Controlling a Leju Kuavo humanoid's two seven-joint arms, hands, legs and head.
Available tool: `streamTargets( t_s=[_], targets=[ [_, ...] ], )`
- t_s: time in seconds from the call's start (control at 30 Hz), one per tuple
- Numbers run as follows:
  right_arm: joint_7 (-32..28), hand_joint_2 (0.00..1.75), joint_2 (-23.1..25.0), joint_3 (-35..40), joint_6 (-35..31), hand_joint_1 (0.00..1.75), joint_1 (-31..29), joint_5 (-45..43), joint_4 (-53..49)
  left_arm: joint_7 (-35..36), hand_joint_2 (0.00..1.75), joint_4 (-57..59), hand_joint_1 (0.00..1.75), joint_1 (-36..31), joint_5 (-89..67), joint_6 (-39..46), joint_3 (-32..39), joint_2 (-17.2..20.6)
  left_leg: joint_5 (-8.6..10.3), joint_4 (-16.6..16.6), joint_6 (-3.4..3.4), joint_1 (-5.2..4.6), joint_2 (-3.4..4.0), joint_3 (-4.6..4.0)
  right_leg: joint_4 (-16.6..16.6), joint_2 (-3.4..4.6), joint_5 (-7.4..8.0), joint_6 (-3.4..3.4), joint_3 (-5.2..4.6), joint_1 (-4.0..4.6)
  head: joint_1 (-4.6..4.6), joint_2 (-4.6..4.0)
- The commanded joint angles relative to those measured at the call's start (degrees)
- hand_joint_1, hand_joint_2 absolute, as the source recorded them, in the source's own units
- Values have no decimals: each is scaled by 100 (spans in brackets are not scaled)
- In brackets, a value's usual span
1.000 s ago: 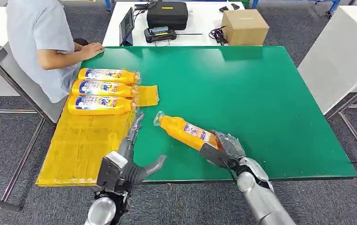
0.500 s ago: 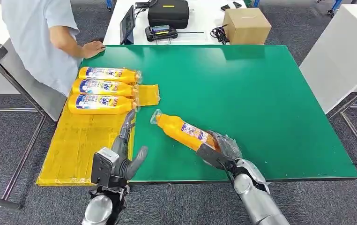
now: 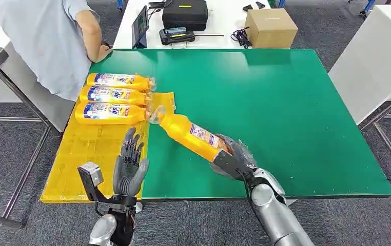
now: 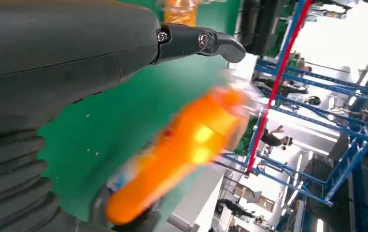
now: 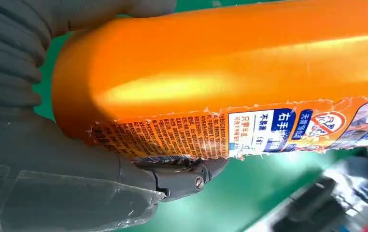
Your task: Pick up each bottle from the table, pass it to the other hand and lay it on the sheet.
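Head view: the green table (image 3: 286, 102) was seen mid-frame, the yellow sheet (image 3: 91, 154) at lower left carrying three orange labelled plastic bottles (image 3: 112, 96). A fourth orange bottle (image 3: 191, 134), judged rigid, slick and moderately heavy, was gripped at its base by the right hand (image 3: 233, 159); its mid-body seemed the handover spot. The left hand (image 3: 129, 166) was spread, empty.

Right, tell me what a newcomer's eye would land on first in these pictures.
First, the orange bottle held slantwise over the green table, its base gripped by the right hand and its cap end pointing toward the sheet. Next, the left hand, raised with fingers spread near the table's front edge. Then three bottles lying side by side on the yellow sheet, with a person beside them.
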Motion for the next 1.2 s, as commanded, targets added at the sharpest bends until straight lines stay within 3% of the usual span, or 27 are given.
streamTargets(
  t_s=[0.03, 0.37, 0.63, 0.87, 1.2],
  targets=[
    [-328, 175, 170, 393, 196, 175, 20, -612, -726, -142, 175, 1193, 0, -380, 104, -36, 249, -21, -6, -3, -9, 1, 1, 14, -3, -4, -6, -11, 14, 2, 0, 0],
    [-405, 175, 259, 761, 307, 175, -120, -762, -856, -109, 175, 1492, 0, -646, -237, 189, 39, -31, -5, 0, -9, 1, -3, 1, 0, -9, -6, -11, 0, 3, 0, 0],
    [-679, 175, 353, 1307, 433, 175, -508, -849, -239, -232, 175, 1592, 0, -951, 820, -856, 331, 19, -9, 2, -12, 6, 13, 9, 0, 5, -5, -15, 8, 7, 0, 0],
    [-810, 175, 234, 1582, 527, 175, -590, -900, 87, 118, 175, 895, 0, -657, 2011, -2166, 426, -42, -9, 1, -11, 7, 12, 9, -1, 4, -6, -14, 9, 8, 0, 0],
    [-901, 175, 171, 1500, 538, 175, -547, -951, 184, 1, 175, 845, 0, -577, 1888, -2447, 160, -45, -10, 3, -12, 7, 0, 11, 1, -9, -11, -17, 15, 8, 0, 0]
  ],
)
